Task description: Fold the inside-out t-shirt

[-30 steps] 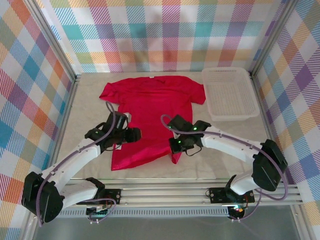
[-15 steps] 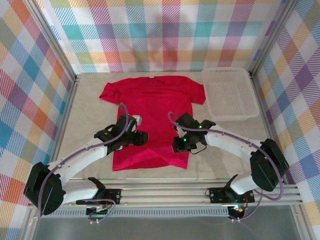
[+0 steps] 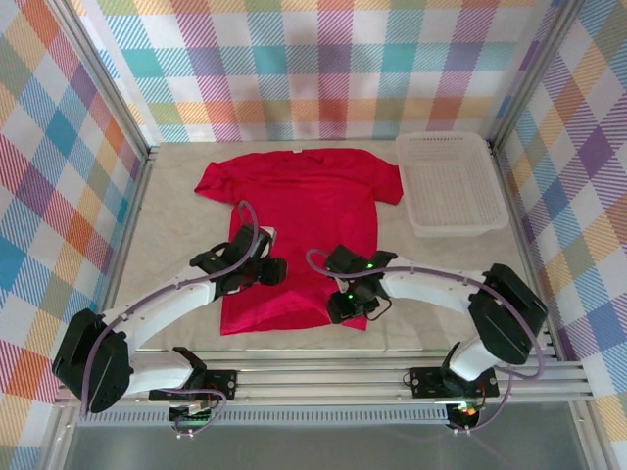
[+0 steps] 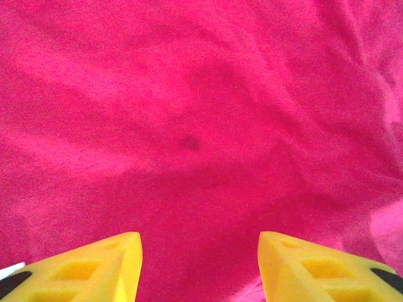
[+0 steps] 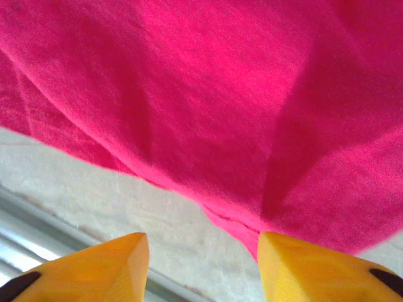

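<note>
Both parted and empty, left tool over t-shirt body, right tool above hem corner

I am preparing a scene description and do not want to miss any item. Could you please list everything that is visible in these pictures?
t-shirt: one, bright red, spread flat on the middle of the table
basket: one, white, far right part of the table, right of the t-shirt
table: one, pale beige top
walls: three, many-coloured plaid, left, back and right
rail: one, silver metal, along the near edge
left arm: one, white and black
right arm: one, white and black
left pincer: one, yellow fingers, open, over the t-shirt
right pincer: one, yellow fingers, open, at the t-shirt's near right corner
</note>
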Available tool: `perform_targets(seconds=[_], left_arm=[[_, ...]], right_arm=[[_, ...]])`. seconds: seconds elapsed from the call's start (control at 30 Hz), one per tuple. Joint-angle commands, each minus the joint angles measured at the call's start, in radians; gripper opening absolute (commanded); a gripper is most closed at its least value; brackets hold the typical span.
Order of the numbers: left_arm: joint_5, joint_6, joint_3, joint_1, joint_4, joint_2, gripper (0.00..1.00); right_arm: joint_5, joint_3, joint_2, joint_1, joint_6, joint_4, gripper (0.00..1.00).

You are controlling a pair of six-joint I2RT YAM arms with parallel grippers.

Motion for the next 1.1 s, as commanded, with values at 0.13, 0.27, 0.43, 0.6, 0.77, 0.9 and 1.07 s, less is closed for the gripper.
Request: perform_targets(seconds=[0.13,0.27,0.43,0.6,0.77,0.9,1.07], left_arm=[[-0.117,-0.06,-0.001,0.016,-0.064,-0.048,0.49],[-0.122,-0.074,-0.017,0.036,-0.072,-0.078,0.49],[-0.109,-0.089,-0.034,0.063,-0.087,-0.108,0.49],[-0.094,-0.092,-0.05,0.071,-0.095,-0.141,0.49],[-0.063,-0.08,-0.052,0.071,-0.081,-0.172,0.49],[0.046,-0.066,-0.063,0.069,-0.01,-0.183,0.52],[0.176,0.026,-0.106,-0.013,0.133,-0.175,0.57]], right_arm=[[0.138,0.121,0.105,0.067,-0.012,-0.03,0.54],[0.147,0.173,0.157,0.089,-0.022,-0.028,0.57],[0.127,0.236,0.214,0.103,-0.031,-0.014,0.59],[0.171,0.276,0.266,0.102,-0.042,-0.041,0.4],[0.203,0.279,0.24,0.097,-0.058,-0.07,0.04],[0.211,0.276,0.177,0.069,-0.079,-0.104,0.0],[0.05,0.245,0.028,-0.038,-0.127,-0.085,0.0]])
